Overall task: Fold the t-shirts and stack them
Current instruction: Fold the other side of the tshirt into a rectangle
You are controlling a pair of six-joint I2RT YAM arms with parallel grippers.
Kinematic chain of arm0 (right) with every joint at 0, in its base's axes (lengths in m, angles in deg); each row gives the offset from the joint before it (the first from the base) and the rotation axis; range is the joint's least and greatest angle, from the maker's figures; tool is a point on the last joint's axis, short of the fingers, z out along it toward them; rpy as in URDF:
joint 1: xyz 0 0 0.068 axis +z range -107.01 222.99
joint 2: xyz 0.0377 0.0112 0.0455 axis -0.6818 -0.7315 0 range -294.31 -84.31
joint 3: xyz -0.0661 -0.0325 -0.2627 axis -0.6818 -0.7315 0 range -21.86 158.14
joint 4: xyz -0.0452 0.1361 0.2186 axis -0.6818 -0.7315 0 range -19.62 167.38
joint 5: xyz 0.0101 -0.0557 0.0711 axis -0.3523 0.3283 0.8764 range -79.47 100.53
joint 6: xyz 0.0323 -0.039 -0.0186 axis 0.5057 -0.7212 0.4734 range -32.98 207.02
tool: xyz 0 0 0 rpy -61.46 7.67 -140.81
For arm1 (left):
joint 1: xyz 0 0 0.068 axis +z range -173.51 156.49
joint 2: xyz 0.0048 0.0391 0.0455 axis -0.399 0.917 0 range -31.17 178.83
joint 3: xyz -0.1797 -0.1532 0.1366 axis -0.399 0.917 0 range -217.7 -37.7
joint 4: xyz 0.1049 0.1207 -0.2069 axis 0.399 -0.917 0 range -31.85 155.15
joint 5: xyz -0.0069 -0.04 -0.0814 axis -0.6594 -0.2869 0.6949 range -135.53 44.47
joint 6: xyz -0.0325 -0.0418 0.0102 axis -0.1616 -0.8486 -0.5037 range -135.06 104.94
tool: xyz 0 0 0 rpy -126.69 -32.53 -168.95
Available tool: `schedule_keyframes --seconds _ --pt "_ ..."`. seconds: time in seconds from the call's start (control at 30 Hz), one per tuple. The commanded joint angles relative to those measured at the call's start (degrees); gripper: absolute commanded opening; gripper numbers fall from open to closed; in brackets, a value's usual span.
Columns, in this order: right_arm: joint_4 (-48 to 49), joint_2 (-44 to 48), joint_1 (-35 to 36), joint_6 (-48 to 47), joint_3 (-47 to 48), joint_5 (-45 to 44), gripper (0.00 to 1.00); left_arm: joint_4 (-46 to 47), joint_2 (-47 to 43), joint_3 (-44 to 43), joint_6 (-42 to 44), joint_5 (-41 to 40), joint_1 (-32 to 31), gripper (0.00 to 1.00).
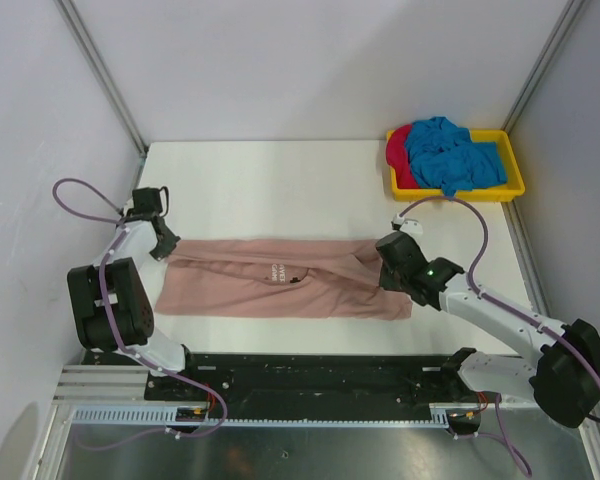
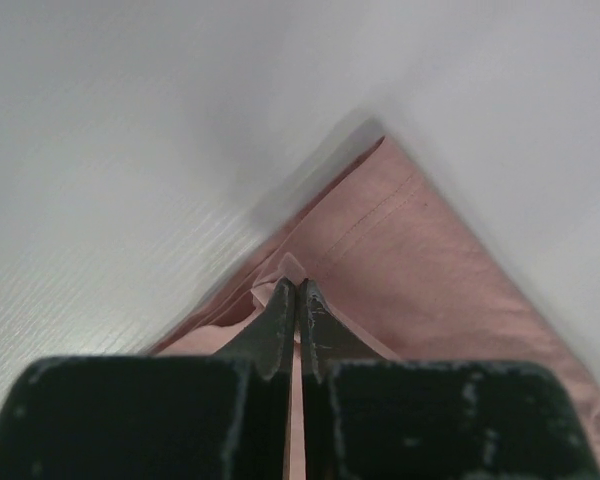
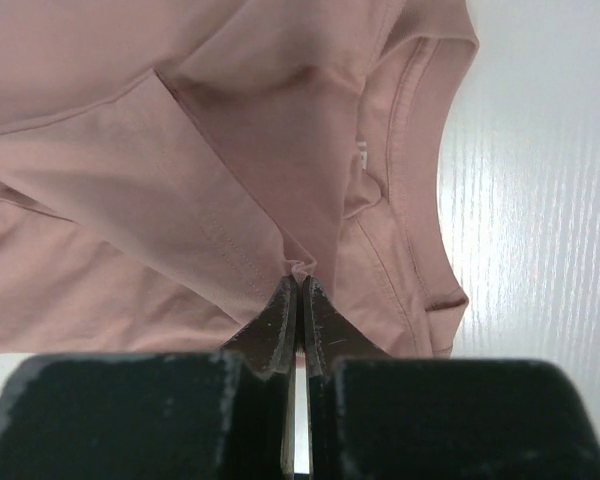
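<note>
The pink t-shirt lies near-centre on the bench, long axis left to right, collar toward the right. Folding appears begun but not finished. The left jaws and right jaws are each pinched together on its cloth, at opposite ends. The blue t-shirt and red t-shirt lie crumpled in the yellow tray, far right; no stack exists yet.

The pink t-shirt lies outside the yellow tray, well apart from it toward the near left. It is stretched into a long flat band running left to right. Its far long edge is folded over the body, and small white print shows near the middle. Its ribbed collar sits at the end nearer the tray. The blue t-shirt, one garment or several, lies crumpled inside the tray. It is heaped partly over the red t-shirt, which bulges over the tray's left rim.
</note>
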Motion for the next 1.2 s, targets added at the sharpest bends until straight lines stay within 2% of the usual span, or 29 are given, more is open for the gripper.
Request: schedule_keyframes --seconds 0.0,0.13,0.23,0.4,0.47,0.63,0.87,1.0,1.17 --pt "-0.1 0.87 0.42 1.65 -2.0 -0.53 0.0 0.8 -1.59 1.01 -1.41 0.35 0.89 0.0" --pt "1.44 -0.27 0.44 1.81 -3.37 0.7 0.0 0.78 -1.0 2.06 -2.24 1.25 1.19 0.02" --pt "2.26 -1.15 0.37 1.4 -3.71 1.89 0.08 0.78 -1.48 2.59 -2.71 1.53 1.58 0.15" --pt "3.98 0.75 0.29 -0.45 -3.71 4.17 0.34 0.84 -4.1 2.09 -2.12 1.98 2.14 0.47" --pt "4.74 1.88 0.2 -1.18 -3.57 5.0 0.4 0.83 -5.15 1.5 -1.39 2.97 2.14 0.52" --pt "8.45 1.53 -1.11 -2.9 -3.13 6.66 0.43 0.85 -6.67 0.67 -0.15 7.4 1.05 0.5" --pt "18.65 -8.24 -4.3 -6.09 0.5 11.26 0.43 1.29 -5.0 0.03 0.83 12.04 -5.79 0.39" --pt "21.48 -14.39 -4.4 -7.61 3.87 11.96 0.43 1.54 -3.15 0.99 -0.93 11.21 -8.23 0.35" --pt "23.8 -19.78 -4.87 -8.83 6.39 13.09 0.44 1.78 -2.06 3.3 -3.16 6.14 -7.97 0.32"
